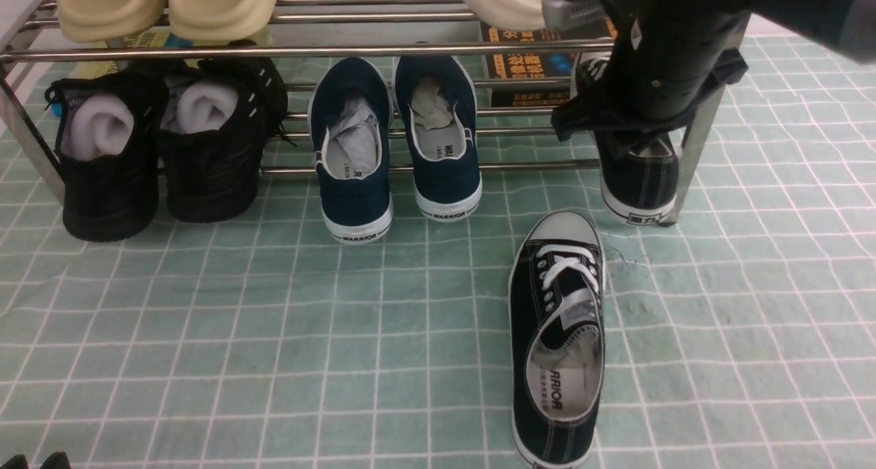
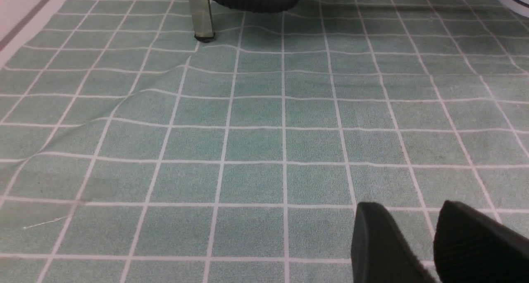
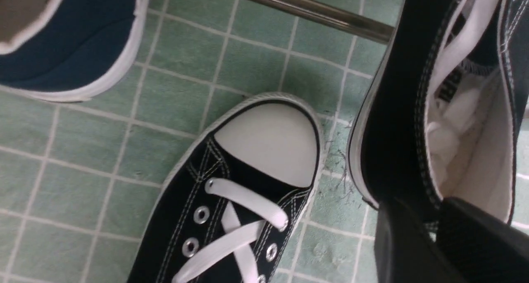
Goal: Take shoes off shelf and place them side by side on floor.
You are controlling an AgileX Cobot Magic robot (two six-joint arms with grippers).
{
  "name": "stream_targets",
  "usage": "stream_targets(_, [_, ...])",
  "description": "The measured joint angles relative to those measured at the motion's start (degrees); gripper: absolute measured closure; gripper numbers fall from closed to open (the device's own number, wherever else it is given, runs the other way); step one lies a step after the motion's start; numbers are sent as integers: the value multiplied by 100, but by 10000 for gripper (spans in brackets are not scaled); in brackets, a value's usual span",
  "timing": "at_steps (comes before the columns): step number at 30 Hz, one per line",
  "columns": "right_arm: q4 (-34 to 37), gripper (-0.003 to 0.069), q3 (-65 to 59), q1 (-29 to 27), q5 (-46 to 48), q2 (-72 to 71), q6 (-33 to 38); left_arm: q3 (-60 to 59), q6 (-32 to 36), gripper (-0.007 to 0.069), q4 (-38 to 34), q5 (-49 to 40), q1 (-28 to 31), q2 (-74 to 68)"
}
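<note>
Opening at shelf sneaker, right gripper.

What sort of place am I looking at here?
Likely a staged entryway shoe corner: a two-tier chrome-rod shoe rack holding navy slip-on shoes and a black canvas sneaker, on a pale green gridded mat.

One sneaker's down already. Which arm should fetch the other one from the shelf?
Right. The right end effector is opening at the heel of the shelf sneaker, just beyond the floor sneaker. The left end effector hangs low over the mat, far to the left, holding nothing.
</note>
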State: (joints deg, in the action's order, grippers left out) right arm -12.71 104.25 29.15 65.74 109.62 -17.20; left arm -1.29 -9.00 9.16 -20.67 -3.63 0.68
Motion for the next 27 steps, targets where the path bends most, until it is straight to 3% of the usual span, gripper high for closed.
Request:
stream_targets(6, [-498, 356, 0, 0, -406, 287, -6, 0, 0, 385, 0, 0, 0, 0])
stream_targets(14, [-966, 358, 0, 0, -783, 627, -388, 0, 0, 385, 0, 0, 0, 0])
stream_targets(17, [-1099, 391, 0, 0, -790, 759, -659, 0, 0, 385, 0, 0, 0, 0])
stream_targets(22, [-1082, 542, 0, 0, -725, 816, -774, 0, 0, 385, 0, 0, 0, 0])
stream_targets(24, [-940, 637, 0, 0, -561, 744, -631, 0, 0, 385, 0, 0, 0, 0])
stream_targets(27, [-536, 657, 0, 0, -57, 492, -327, 0, 0, 385, 0, 0, 0, 0])
